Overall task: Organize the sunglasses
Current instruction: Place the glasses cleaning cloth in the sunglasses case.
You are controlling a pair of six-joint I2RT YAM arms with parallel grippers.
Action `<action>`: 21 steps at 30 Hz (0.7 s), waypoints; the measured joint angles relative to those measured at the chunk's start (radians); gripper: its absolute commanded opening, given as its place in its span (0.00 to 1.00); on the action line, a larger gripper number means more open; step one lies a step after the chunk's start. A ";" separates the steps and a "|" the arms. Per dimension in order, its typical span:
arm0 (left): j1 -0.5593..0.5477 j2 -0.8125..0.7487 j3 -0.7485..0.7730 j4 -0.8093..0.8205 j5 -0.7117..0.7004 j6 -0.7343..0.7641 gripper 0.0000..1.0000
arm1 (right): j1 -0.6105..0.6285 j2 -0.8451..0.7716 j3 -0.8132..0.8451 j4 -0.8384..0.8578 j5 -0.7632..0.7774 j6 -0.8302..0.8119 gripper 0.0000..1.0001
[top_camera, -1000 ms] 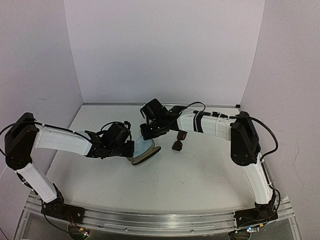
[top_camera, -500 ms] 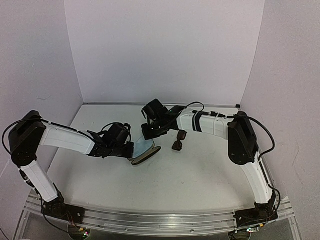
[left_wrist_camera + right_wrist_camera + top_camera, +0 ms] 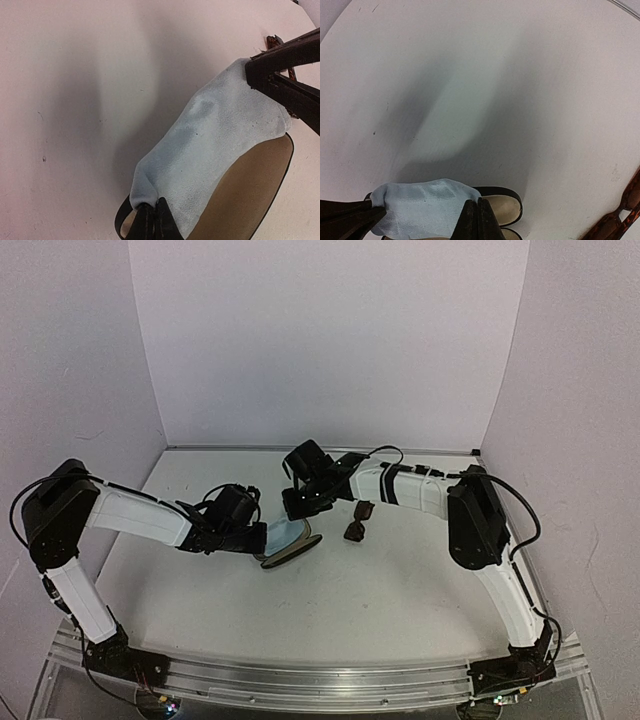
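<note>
The sunglasses (image 3: 356, 523) lie folded on the table, right of the open black oval case (image 3: 292, 553); one brown arm shows in the right wrist view (image 3: 619, 211). A light blue cloth (image 3: 283, 534) hangs stretched just over the case's tan lining (image 3: 245, 197). My left gripper (image 3: 263, 538) (image 3: 152, 214) is shut on the cloth's (image 3: 215, 145) left corner. My right gripper (image 3: 297, 514) (image 3: 478, 211) is shut on its opposite edge (image 3: 420, 207), and its dark fingers (image 3: 282, 75) show in the left wrist view.
White walls enclose the table on the left, back and right. Both arms reach inward and meet over the case near the table's middle. The case's open lid (image 3: 502, 204) sits just in front of the cloth.
Both arms' elbows have shifted slightly inward. The grippers stay shut on the cloth, which has barely moved over the case. The sunglasses have not moved.
</note>
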 measured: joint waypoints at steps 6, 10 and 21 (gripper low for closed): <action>0.011 0.011 0.000 0.006 0.014 0.000 0.00 | -0.005 0.008 0.018 -0.003 -0.002 0.000 0.00; 0.020 0.017 0.000 0.010 0.016 0.000 0.00 | -0.005 0.010 0.021 -0.003 -0.003 0.000 0.00; 0.031 0.042 0.013 0.009 0.017 0.005 0.00 | -0.006 0.010 0.021 -0.003 -0.004 0.000 0.00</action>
